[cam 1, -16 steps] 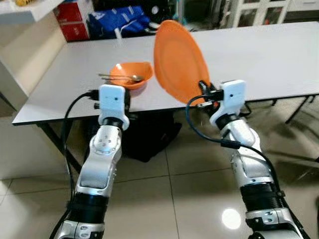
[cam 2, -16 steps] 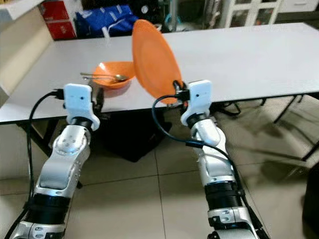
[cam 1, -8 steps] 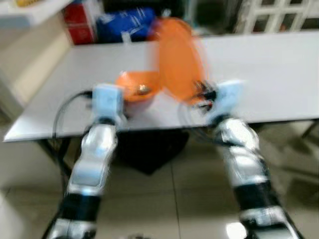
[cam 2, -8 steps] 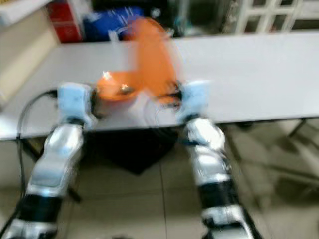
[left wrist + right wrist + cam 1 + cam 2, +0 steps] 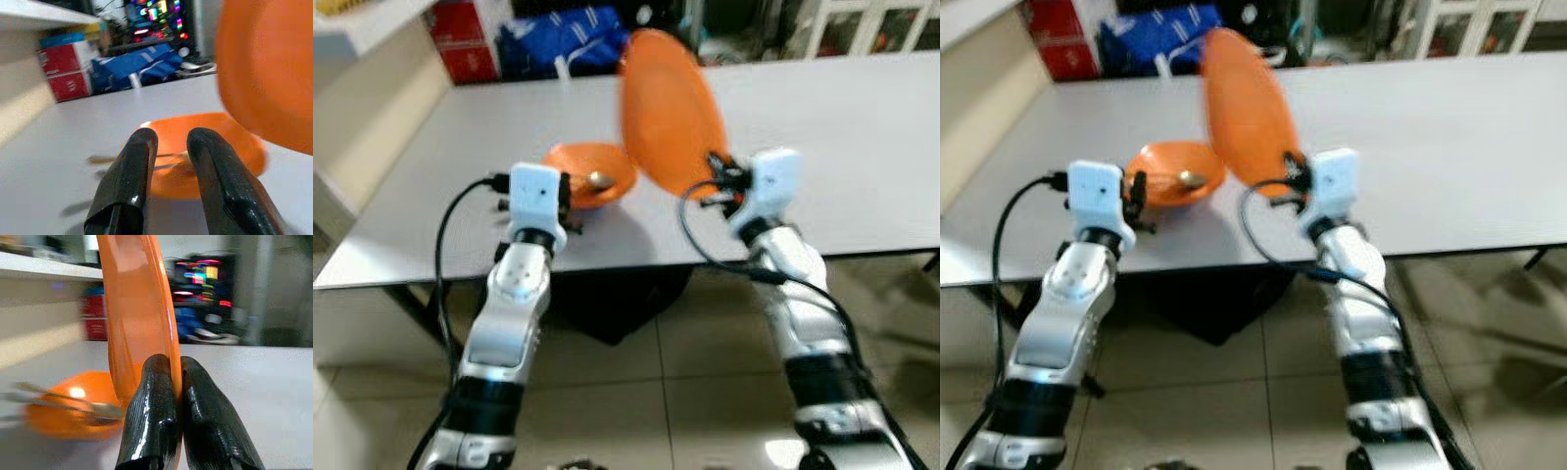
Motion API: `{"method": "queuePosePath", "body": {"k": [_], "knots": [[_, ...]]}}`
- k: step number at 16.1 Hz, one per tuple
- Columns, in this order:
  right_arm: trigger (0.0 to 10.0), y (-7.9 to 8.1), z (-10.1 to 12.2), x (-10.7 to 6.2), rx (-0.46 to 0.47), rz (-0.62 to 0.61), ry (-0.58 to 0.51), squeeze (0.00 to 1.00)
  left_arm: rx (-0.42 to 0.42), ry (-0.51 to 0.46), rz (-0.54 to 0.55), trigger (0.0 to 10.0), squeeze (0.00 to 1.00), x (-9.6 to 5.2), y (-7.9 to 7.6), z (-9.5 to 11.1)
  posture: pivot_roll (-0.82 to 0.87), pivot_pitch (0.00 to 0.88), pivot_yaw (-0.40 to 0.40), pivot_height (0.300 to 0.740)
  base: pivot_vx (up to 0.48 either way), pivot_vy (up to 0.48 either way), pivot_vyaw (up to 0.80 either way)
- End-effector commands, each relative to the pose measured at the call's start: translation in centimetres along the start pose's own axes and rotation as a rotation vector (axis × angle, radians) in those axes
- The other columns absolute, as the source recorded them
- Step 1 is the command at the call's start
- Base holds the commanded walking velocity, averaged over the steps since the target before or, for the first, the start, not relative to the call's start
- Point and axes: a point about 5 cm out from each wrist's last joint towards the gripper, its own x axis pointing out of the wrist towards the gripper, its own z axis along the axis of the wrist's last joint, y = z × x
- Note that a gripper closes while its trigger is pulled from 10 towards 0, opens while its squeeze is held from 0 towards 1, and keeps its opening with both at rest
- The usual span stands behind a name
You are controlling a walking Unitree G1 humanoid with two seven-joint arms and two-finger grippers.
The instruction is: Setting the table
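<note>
The right end effector (image 5: pixel 173 382) pinches the orange plate (image 5: pixel 669 113) by its lower rim, held on edge above the table (image 5: pixel 862 127) just right of the orange bowl (image 5: pixel 592 174), while the left end effector (image 5: pixel 171 147), fingers slightly spread and empty, points at that bowl.

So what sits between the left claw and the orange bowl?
Nothing: the left wrist view shows bare white table between the left claw and the orange bowl, which holds a spoon.

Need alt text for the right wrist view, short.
The right gripper pinches the rim of an upright orange plate between its two black fingers, above a white table. Beside it, blurred, sits an orange bowl holding a spoon.
</note>
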Motion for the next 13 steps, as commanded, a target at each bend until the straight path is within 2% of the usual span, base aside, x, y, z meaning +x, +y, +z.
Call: {"method": "queuePosePath", "body": {"k": [1,2,3,4,5,7,11,13], "knots": [[10.0,0.5,2.8,0.8,-0.017,0.058,-0.107,0.00,-0.003,-0.005,-0.007,10.0,0.00,0.1,-0.1,0.1,-0.14,0.000,0.096,0.740,0.000,0.000,0.00],[10.0,0.6,3.5,1.3,-0.007,0.071,-0.120,0.00,-0.002,-0.006,-0.008,10.0,0.00,0.1,-0.2,0.1,-0.14,0.000,0.096,0.740,0.000,0.000,0.00],[10.0,-0.2,4.5,2.8,0.025,0.047,-0.122,0.00,0.000,-0.007,-0.011,10.0,0.00,0.1,-0.2,0.2,-0.14,0.000,0.096,0.740,0.000,0.000,0.00],[10.0,-0.5,4.6,3.1,0.040,0.034,-0.119,0.00,0.000,-0.008,-0.011,10.0,0.00,0.2,-0.2,0.2,-0.14,0.000,0.096,0.740,0.000,0.000,0.00],[10.0,-2.2,5.1,4.3,0.129,-0.048,-0.106,0.00,0.000,-0.014,-0.008,10.0,0.00,0.2,-0.1,0.3,-0.13,0.000,0.093,0.740,0.000,0.000,0.00],[10.0,-3.9,5.7,5.4,0.230,-0.129,-0.096,0.00,-0.001,-0.015,-0.009,10.0,0.00,0.0,-0.1,0.3,-0.12,0.000,0.095,0.740,0.000,0.000,0.00],[10.0,-6.7,6.0,6.5,0.311,-0.308,-0.061,0.00,0.009,-0.011,-0.013,10.0,0.00,-0.1,0.0,0.3,-0.11,0.000,0.097,0.740,0.000,0.000,0.00],[10.0,-8.6,5.5,6.1,0.318,-0.442,-0.046,0.00,0.016,-0.012,-0.016,10.0,0.00,-0.1,-0.1,0.3,-0.11,0.000,0.098,0.740,0.000,0.000,0.00]]}}
